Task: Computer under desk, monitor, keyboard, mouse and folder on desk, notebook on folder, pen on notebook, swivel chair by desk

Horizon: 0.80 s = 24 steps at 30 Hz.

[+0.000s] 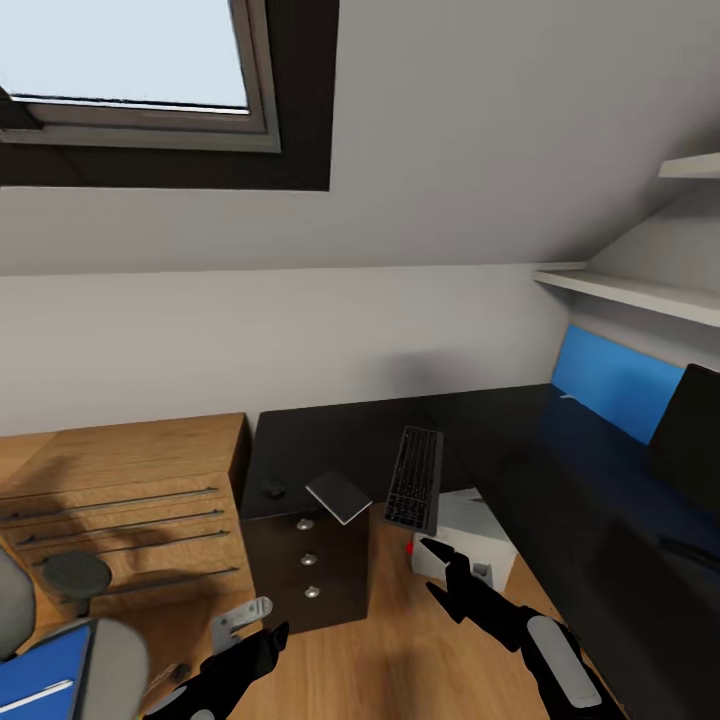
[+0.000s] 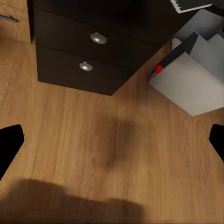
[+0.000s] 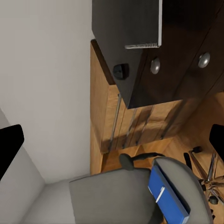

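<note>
A bedroom with a sloped white ceiling, a skylight [image 1: 130,60] at upper left, white shelves [image 1: 640,290] at upper right and a wood floor [image 2: 116,154]. The long black L-shaped desk [image 1: 330,440] runs along the far wall and turns down the right side, backed there by a blue panel. On its near left end, above a stack of black drawers with round silver knobs [image 1: 305,560], lie the small dark mouse [image 1: 272,489] and, just to its right, the grey notebook [image 1: 338,496], which overhangs the desk edge. Right of the notebook the black keyboard [image 1: 415,478] lies with its near end past the edge. Below the keyboard the light grey computer [image 1: 470,545], with a red light on its corner, sits on the floor beside the drawers. The black monitor [image 1: 690,440] stands on the desk at far right, cut off by the frame. Left of the desk is a light-wood dresser [image 1: 120,510] with long bar handles. At near left the grey swivel chair [image 1: 60,640] holds the blue folder [image 1: 40,675], with the white pen [image 1: 35,697] on top. The left gripper [image 1: 240,618] hangs low over the floor, fingers spread wide, grasping nothing. The right gripper [image 1: 440,565] hovers in front of the computer, likewise spread wide and empty.
</note>
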Tool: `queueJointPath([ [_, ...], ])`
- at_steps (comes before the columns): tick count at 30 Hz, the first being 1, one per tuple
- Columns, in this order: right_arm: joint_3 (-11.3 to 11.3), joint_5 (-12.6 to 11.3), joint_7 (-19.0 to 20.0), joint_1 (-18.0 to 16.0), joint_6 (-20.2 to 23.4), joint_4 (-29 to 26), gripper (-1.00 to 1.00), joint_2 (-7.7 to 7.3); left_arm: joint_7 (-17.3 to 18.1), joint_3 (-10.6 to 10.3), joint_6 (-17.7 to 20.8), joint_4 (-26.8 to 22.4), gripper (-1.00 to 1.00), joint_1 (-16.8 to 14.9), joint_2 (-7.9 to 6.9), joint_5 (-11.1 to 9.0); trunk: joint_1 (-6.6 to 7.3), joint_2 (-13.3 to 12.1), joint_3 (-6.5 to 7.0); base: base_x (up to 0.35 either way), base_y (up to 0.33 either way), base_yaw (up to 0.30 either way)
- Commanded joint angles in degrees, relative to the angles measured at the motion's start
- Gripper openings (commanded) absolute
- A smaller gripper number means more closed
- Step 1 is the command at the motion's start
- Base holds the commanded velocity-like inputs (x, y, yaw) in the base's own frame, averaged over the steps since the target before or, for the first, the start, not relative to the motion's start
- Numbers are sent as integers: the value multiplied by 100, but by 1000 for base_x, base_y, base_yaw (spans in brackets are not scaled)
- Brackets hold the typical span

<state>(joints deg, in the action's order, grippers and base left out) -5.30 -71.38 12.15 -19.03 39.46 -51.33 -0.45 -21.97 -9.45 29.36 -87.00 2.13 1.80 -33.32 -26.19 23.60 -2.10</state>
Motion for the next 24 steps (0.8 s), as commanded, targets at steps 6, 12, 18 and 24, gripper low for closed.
queueJointPath([
  [6,-15,15,23,-5,35,2,100,1,-53,-12,17,-6,100,-2,3,-60,-4,12,-12,0,84,0],
  [12,-15,21,24,-5,35,117,100,1,-53,-13,17,-5,100,-2,5,-60,-4,12,-12,0,4,0],
  [18,-15,20,28,-5,35,129,100,1,-53,-13,17,-7,100,-2,5,-60,-4,12,-12,0,0,0],
  [24,-15,22,27,-5,35,131,100,1,-53,-13,17,-7,100,-2,5,-60,-4,12,-12,0,0,0],
])
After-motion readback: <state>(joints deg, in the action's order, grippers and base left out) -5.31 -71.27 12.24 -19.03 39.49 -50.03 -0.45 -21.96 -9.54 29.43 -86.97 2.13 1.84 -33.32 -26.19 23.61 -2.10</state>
